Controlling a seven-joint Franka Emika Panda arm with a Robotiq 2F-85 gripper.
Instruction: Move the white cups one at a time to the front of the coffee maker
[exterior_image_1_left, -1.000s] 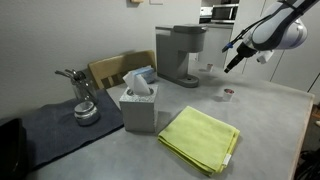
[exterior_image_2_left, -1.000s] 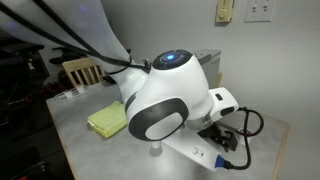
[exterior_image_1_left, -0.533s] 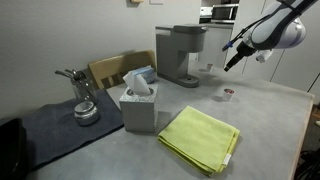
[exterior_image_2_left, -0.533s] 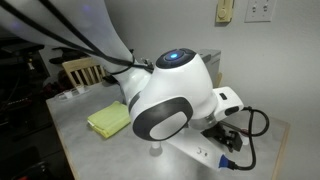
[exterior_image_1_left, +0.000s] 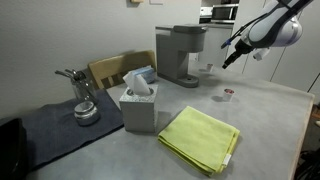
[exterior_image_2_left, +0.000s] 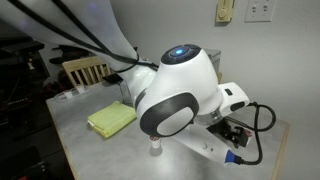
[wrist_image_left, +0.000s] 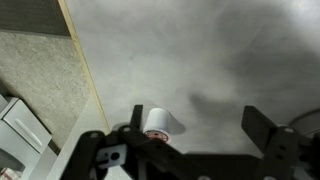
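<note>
A white cup (exterior_image_1_left: 228, 95) with a dark reddish top stands on the grey table, right of the coffee maker (exterior_image_1_left: 180, 54), a tall grey boxy machine at the back. My gripper (exterior_image_1_left: 228, 58) hangs in the air above the cup, apart from it. In the wrist view the gripper (wrist_image_left: 200, 128) is open and empty, and the cup (wrist_image_left: 157, 121) sits on the table below, close to one finger and partly hidden by the gripper body. In an exterior view the arm's large joint fills the frame, and a small white cup (exterior_image_2_left: 155, 150) shows under it.
A grey tissue box (exterior_image_1_left: 140, 106) and a yellow cloth (exterior_image_1_left: 200, 138) lie in front of the coffee maker. A dark mat with a metal pot (exterior_image_1_left: 82, 105) is at the left, with a wooden chair (exterior_image_1_left: 118, 68) behind. The table edge (wrist_image_left: 85, 75) runs near the cup.
My gripper has risen slightly and shifted a little toward the coffee maker. The cup has not moved.
</note>
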